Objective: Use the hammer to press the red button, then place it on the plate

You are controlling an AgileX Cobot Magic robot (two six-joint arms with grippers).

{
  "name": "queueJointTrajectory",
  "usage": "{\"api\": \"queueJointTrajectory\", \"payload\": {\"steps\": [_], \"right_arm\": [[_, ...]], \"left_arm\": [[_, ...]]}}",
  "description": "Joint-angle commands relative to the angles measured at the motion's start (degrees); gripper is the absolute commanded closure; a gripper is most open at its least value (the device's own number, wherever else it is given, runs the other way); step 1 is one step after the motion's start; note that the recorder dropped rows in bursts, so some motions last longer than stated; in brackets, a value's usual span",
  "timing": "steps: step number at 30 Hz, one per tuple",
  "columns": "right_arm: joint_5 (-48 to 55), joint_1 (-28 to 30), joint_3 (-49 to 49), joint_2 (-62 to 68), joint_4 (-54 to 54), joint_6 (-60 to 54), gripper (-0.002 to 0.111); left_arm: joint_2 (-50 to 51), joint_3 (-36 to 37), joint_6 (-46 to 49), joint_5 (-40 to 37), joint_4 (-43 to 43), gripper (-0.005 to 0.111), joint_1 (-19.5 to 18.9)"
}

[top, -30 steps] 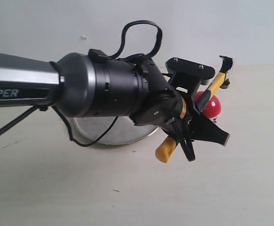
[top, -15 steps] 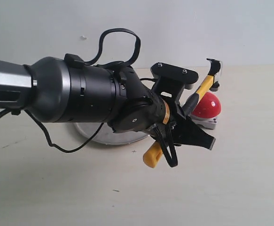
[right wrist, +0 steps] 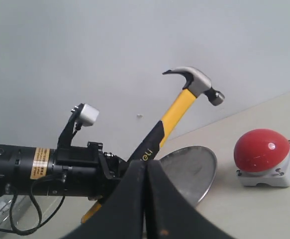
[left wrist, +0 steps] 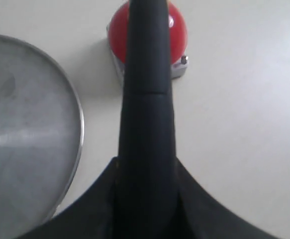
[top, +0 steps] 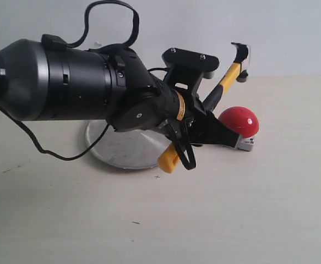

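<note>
My left gripper [top: 204, 125] is shut on the black grip of the hammer [top: 229, 72]. The hammer is held tilted in the air, with its steel head [top: 240, 54] high and its yellow end [top: 168, 159] low, over the plate's rim. The red button [top: 238, 121] sits on its grey base, below the head and apart from it. The steel plate [top: 119, 147] lies left of the button. In the left wrist view the hammer's grip [left wrist: 147, 99] crosses the button [left wrist: 178, 30], beside the plate [left wrist: 30, 124]. My right gripper [right wrist: 145, 172] is shut and empty, and its view shows the hammer [right wrist: 177, 107], the button [right wrist: 261, 149] and the plate [right wrist: 189, 169].
The left arm's thick black body [top: 66, 82] and its cable loop [top: 110, 16] fill the exterior view's left half, above the plate. A pale wall stands behind the table. The beige tabletop [top: 232, 220] stretches in front of the button.
The left arm has swung left and up with the hammer. The head has risen higher above the button, and more of the red dome shows.
</note>
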State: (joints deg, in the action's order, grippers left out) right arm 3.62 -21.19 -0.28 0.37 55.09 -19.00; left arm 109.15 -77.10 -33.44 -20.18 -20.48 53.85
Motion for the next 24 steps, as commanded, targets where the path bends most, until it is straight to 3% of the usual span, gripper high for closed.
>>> {"api": "queueJointTrajectory", "payload": {"steps": [1, 9, 14, 21, 24], "right_arm": [[-0.29, 0.37, 0.28, -0.37, -0.14, -0.36, 0.108], [-0.29, 0.37, 0.28, -0.37, -0.14, -0.36, 0.108], [-0.29, 0.37, 0.28, -0.37, -0.14, -0.36, 0.108], [-0.29, 0.37, 0.28, -0.37, -0.14, -0.36, 0.108], [-0.29, 0.37, 0.28, -0.37, -0.14, -0.36, 0.108]], "left_arm": [[-1.9, -2.8, 0.26, 4.91, -1.43, 0.107, 0.0], [0.61, -3.74, 0.26, 4.91, -1.31, 0.107, 0.0], [13.35, -3.35, 0.24, 0.06, 0.94, 0.107, 0.24], [-5.9, -3.69, 1.74, -1.24, 0.7, 0.107, 0.24], [-14.02, 2.54, 1.58, 6.12, 3.1, 0.107, -1.21]]}}
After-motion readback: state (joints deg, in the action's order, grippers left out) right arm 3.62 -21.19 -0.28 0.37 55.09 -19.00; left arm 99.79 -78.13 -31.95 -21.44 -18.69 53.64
